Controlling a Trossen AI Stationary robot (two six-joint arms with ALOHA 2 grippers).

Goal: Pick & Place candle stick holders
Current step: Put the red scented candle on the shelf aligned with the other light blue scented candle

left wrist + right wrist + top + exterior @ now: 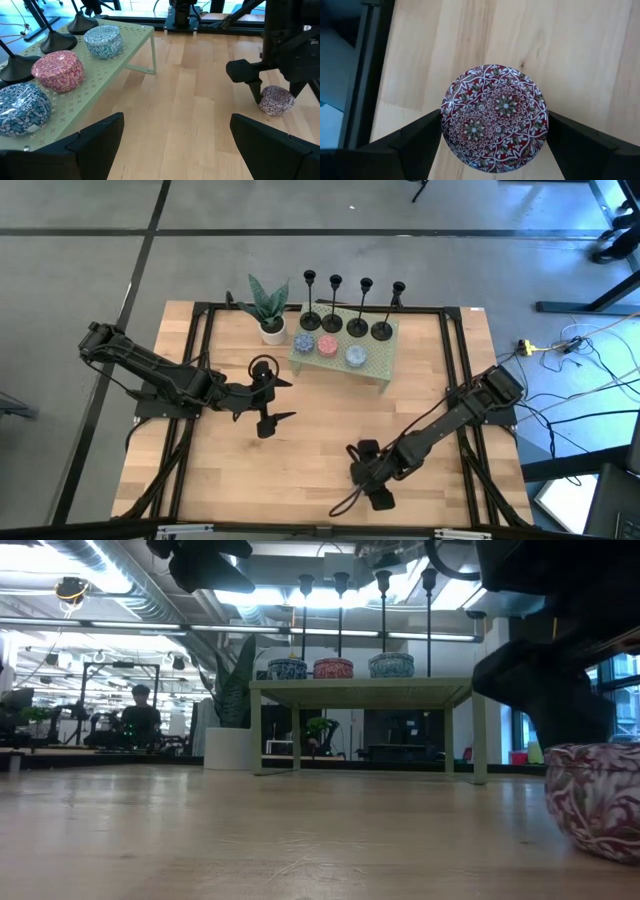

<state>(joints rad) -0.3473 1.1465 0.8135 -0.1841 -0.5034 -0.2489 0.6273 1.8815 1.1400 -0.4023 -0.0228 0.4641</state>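
While upright on green shelf, 4 blk candle stick holders, thin stems.

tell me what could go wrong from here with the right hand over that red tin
The right hand straddles the dark red patterned tin with open fingers; closing off-centre could squirt the round tin sideways across the wooden table. The four candle stick holders stand in a close row on the green shelf, so a reach there could topple neighbours.
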